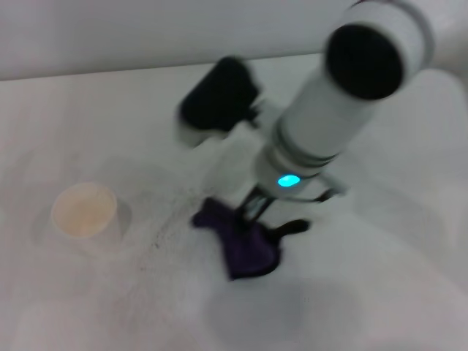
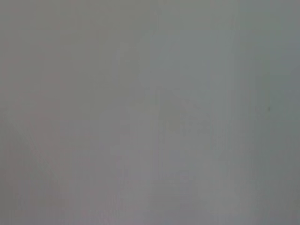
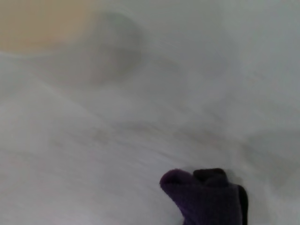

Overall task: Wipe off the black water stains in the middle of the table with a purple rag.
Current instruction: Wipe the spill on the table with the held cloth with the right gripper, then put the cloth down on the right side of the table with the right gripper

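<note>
Right arm, head view: big white cylindrical arm with a black end cap fills the upper right, closest to the camera, a cyan light glowing on its wrist.
Right gripper (image 1: 252,212): down at the middle of the wide white tabletop (image 1: 365,292), dark fingers planted on the upper edge of the cloth; they pinch it.
Purple rag (image 1: 245,245): small folded dark purple cloth with black edging, lying flat on the tabletop right under the gripper, a thin black loop poking out toward the robot's right.
Stain: only a faint trail of grey speckles shows, running from the rag's left corner toward the cup; no dark blotch can be made out.
Paper cup (image 1: 85,212): white paper cup, upright, open mouth up, well apart from the rag on the robot's left.
Left wrist view: plain grey-white surface, nothing else to pick out; left gripper not seen.
Right wrist view, rag (image 3: 206,197): purple cloth bunched at the near edge, resting on the tabletop (image 3: 140,154).
Right wrist view, cup (image 3: 42,23): pale blurred rim farther off, its shadow beside it, clear of the cloth.
Right wrist view, smears: faint grey marks between cup and rag.
</note>
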Available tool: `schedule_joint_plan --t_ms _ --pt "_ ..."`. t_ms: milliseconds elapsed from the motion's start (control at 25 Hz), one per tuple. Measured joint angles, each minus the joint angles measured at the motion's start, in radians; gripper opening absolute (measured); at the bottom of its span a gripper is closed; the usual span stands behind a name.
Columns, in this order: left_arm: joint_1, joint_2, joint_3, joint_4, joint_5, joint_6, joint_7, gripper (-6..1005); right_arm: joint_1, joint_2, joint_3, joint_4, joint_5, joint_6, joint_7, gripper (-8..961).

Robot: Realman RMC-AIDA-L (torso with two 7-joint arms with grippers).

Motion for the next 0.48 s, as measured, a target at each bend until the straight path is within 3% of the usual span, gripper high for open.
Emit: schedule_joint_plan --t_ms 200,480 --pt "-0.005 -0.002 -0.026 -0.008 -0.002 0.004 -0.001 880 -0.155 -0.005 0.270 -0.100 -0.207 0.145 -0.073 94" --pt "-0.016 -0.013 -0.049 -0.002 -0.001 0.044 -0.004 879 -0.232 -0.006 0.492 -0.087 -0.322 0.200 -0.194 94"
